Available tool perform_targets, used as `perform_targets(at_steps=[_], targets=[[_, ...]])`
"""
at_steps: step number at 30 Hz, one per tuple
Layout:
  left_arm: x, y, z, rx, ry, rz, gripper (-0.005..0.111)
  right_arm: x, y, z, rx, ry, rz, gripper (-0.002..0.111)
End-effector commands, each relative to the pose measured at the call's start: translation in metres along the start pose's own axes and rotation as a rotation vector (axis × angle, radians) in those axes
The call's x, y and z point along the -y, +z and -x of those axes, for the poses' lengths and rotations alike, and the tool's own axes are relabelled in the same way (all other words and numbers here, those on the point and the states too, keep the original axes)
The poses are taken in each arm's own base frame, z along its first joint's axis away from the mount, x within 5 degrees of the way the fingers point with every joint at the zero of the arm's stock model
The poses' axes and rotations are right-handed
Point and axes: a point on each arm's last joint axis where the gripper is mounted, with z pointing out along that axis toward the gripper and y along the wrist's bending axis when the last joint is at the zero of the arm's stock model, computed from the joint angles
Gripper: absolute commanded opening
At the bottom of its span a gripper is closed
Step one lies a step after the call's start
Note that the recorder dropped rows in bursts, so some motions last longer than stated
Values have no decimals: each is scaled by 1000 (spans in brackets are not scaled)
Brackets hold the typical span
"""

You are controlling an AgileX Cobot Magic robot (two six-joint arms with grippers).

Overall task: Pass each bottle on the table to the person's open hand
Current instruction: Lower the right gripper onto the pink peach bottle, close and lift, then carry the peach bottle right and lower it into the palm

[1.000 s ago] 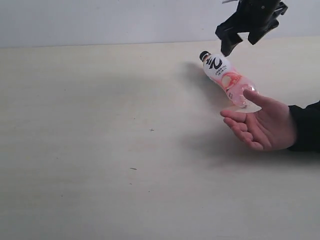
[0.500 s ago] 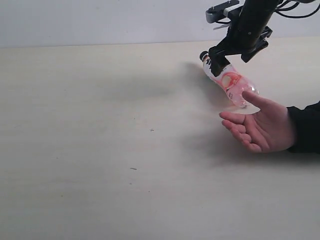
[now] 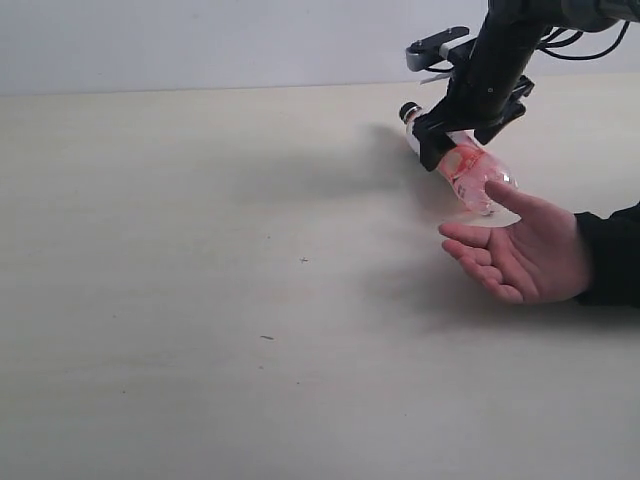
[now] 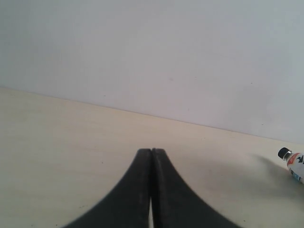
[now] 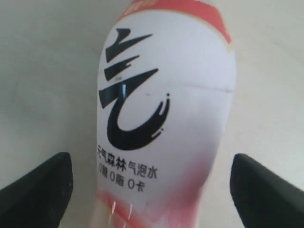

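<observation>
Pink and clear, the black-capped bottle (image 3: 472,172) lies on its side on the pale bench (image 3: 200,300) in the exterior view, far right, its cap pointing away from the hand (image 3: 530,258). That hand rests palm up just beside the bottle's base, fingers spread, a dark sleeve (image 3: 612,255) at the wrist. The right gripper (image 3: 458,142) is down over the bottle's labelled upper part, jaws apart on either side of it.

From the left wrist view, the left gripper (image 4: 152,153) is closed, its fingers pressed together and holding nothing, above bare bench (image 4: 57,137); the bottle (image 4: 294,165) shows only at the picture's edge, well apart.

From the right wrist view, the bottle (image 5: 161,95) fills the frame, white label with black lettering, and the right gripper (image 5: 154,190) stands wide open, one finger on each side.
</observation>
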Motion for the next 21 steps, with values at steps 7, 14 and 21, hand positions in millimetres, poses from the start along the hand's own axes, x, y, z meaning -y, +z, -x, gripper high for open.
perform_targets(at_steps=[7, 14, 21], targets=[[-1, -1, 0, 4, -2, 7, 0, 2, 2, 1, 7, 4, -2, 17], [-1, -1, 0, 4, -2, 7, 0, 4, -16, 10, 61, 47, -17, 0], [-1, -1, 0, 4, -2, 7, 0, 3, -80, 22, 211, 108, -26, 0]])
